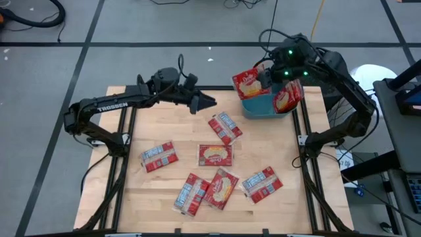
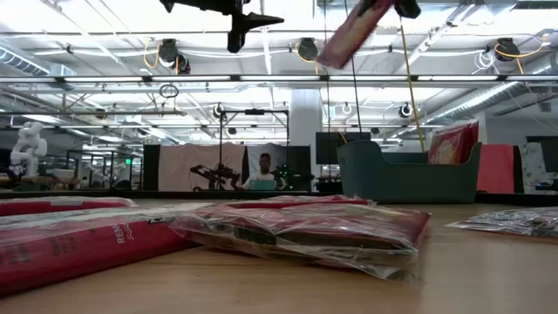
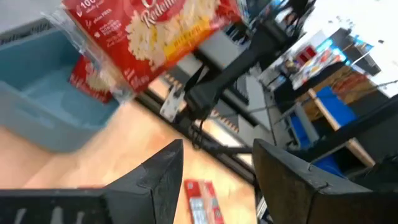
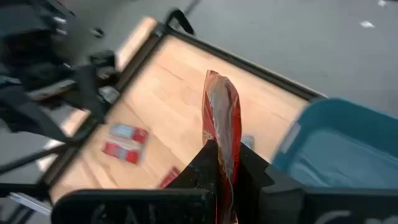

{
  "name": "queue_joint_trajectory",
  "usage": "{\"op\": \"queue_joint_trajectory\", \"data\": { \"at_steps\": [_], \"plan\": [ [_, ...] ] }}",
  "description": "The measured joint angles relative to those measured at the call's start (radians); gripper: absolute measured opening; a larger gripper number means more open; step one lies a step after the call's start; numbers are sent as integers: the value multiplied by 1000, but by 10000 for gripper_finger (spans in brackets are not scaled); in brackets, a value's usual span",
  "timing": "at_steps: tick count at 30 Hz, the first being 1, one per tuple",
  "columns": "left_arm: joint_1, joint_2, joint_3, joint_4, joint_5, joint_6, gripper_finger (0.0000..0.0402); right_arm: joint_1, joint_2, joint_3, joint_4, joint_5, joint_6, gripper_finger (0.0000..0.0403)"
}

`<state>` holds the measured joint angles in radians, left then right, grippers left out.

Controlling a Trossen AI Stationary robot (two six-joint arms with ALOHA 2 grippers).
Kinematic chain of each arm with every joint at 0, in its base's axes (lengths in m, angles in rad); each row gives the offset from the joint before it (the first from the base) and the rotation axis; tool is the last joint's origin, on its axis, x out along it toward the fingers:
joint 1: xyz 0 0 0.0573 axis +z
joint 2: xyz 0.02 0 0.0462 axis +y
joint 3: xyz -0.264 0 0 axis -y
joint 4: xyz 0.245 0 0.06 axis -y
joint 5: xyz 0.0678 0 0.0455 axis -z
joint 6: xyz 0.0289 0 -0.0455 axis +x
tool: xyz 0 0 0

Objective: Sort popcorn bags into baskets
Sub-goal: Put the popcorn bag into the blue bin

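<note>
My right gripper (image 4: 227, 171) is clamped on the edge of a popcorn bag (image 1: 248, 83), holding it in the air at the left rim of the teal basket (image 1: 258, 108) in the table's far right corner. Another bag (image 1: 287, 97) leans inside that basket. My left gripper (image 1: 205, 102) hovers empty above the far middle of the table (image 1: 164, 128), fingers parted. Six bags (image 1: 216, 155) lie scattered on the wood nearer.
</note>
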<state>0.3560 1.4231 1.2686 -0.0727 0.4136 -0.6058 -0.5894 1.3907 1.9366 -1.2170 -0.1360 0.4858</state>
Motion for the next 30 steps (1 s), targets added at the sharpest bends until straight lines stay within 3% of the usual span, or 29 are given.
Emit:
{"op": "queue_joint_trajectory", "data": {
  "at_steps": [9,16,30],
  "plan": [
    [-58,0,0,-77,-44,30,173,-151,30,-2,-199,34,-128,12],
    [-80,0,0,-77,-58,30,157,-252,30,-50,-183,136,-191,13],
    [-82,0,0,-83,-75,33,156,-355,31,-338,-94,135,-135,13]
  ]
}}
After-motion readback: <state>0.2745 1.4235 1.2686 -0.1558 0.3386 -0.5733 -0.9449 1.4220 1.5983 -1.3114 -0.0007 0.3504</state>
